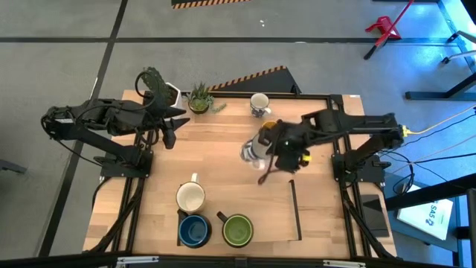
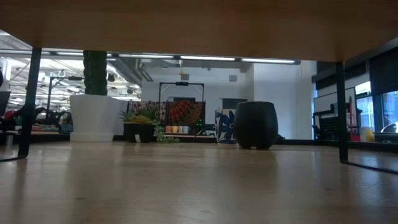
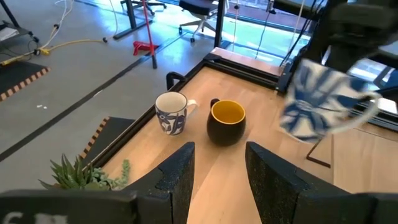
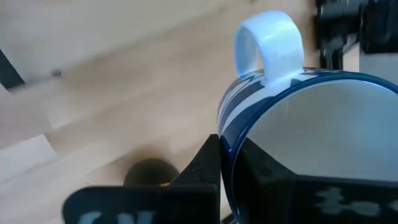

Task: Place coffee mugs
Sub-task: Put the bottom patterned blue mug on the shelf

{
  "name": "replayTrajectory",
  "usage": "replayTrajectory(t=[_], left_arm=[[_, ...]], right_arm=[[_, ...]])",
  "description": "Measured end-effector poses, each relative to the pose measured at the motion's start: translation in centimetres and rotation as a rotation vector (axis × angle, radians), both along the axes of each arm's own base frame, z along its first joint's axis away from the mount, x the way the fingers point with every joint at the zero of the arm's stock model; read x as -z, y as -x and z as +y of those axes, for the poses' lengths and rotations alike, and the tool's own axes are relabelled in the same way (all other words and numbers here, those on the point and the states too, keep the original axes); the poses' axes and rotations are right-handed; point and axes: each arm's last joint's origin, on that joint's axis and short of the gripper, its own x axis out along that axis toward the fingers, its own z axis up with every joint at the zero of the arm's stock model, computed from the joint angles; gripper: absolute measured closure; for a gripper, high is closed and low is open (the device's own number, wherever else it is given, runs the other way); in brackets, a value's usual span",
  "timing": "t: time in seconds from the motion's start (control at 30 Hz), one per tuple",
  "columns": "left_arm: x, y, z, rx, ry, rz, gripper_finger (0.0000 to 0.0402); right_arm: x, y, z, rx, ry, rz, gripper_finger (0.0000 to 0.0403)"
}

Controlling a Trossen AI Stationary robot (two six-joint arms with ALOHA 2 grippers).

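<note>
Blue-striped white mug [image 4: 292,118] is hanging above the middle of the wooden surface [image 1: 223,160], its rim pinched by the right claw [image 1: 266,152]. Left claw [image 3: 217,177] is hovering with fingers apart near the far left edge, facing a patterned mug [image 3: 172,112] and a yellow-lined mug [image 3: 226,121]. Cream [image 1: 190,196], blue [image 1: 194,231] and green [image 1: 237,230] mugs are sitting together at the near edge

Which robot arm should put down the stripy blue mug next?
The right one, probably. The right gripper is pinching the rim of the blue-patterned mug above the table. The left gripper hangs open and empty, farther away.
</note>
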Motion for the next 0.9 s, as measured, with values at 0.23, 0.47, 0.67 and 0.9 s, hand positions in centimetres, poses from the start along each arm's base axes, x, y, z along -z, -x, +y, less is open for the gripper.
replayTrajectory(t=[0.23,0.47,0.67,0.9], left_arm=[[0.0,0.0,0.0,0.008,0.02,-0.001,0.0264],[0.1,0.0,0.0,0.008,0.023,-0.001,0.0264],[0.1,0.0,0.0,0.006,0.026,-0.003,0.0264],[0.1,0.0,0.0,0.006,0.027,-0.004,0.0264]], right_arm=[[-1.7,-1.0,5.0,-0.142,0.047,0.043,0.0402],[-0.8,-2.3,7.4,-0.152,0.036,0.104,0.0402],[1.2,-3.2,8.5,-0.087,0.008,0.208,0.0402],[1.2,-4.0,8.6,0.093,-0.111,0.175,0.0403]])
